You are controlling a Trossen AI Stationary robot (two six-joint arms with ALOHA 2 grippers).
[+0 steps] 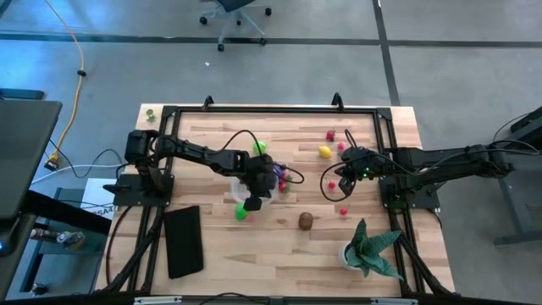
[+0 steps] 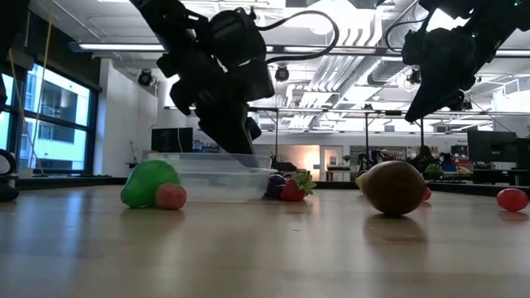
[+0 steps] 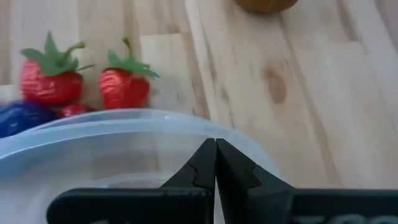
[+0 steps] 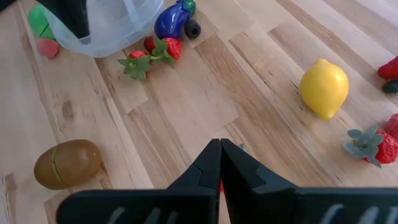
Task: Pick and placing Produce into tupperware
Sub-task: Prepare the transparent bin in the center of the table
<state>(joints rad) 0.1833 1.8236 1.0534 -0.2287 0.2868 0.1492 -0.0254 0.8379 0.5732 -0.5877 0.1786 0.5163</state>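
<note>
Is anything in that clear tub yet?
Looks empty: the tub shows only bare plastic in the left wrist view, strawberries lying outside it.

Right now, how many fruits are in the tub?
None that I can see: the tub looks empty. The left gripper hangs shut over it, holding nothing. The right gripper hovers shut above the table. The lemon, kiwi and strawberries wait outside.

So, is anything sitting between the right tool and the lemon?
Nothing visible. The right tool, shut, hovers over a small red fruit; the lemon lies ahead of it with only open table between. The nearest strawberry sits off to the side.
</note>
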